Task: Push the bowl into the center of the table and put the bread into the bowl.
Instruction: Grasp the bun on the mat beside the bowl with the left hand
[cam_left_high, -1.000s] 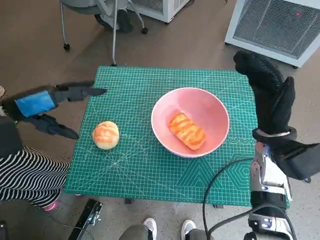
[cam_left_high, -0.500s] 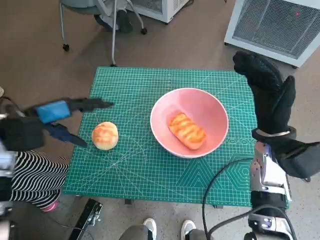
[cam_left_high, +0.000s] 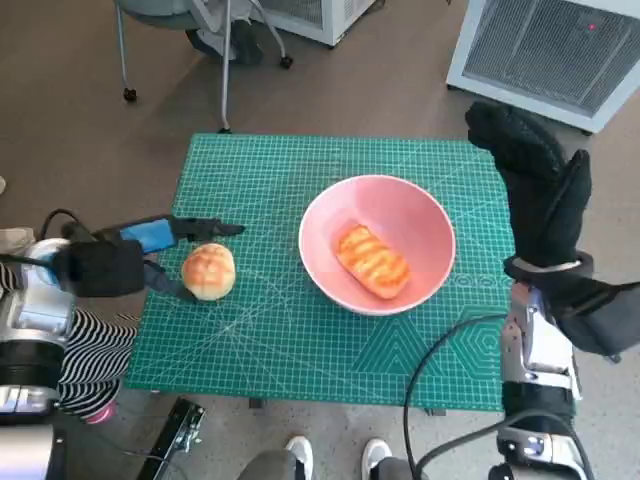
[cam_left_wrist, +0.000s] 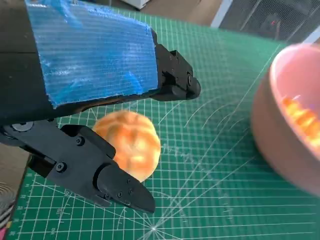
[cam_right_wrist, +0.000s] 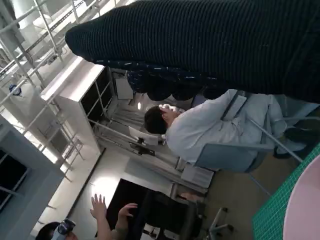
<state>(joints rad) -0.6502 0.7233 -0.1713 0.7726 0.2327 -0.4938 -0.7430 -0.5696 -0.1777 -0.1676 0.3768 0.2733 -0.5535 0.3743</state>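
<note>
Green matting covered the tabletop (cam_left_high: 300, 340), and the pink bowl (cam_left_high: 378, 205) sat near its middle with one striped bread (cam_left_high: 374, 261) inside. A round bun (cam_left_high: 208, 271) lay by the mat's left edge. The left hand (cam_left_high: 135, 255) had spread fingers on both sides of it. The right hand (cam_left_high: 535, 185) stood upright beside the bowl, holding nothing.

From the left wrist, black fingers (cam_left_wrist: 120, 187) lay apart around the bun (cam_left_wrist: 131, 143), not squeezing.

From the right wrist, a seated person (cam_right_wrist: 210, 127) showed.

Next, I think, the left hand must close and lift.
</note>
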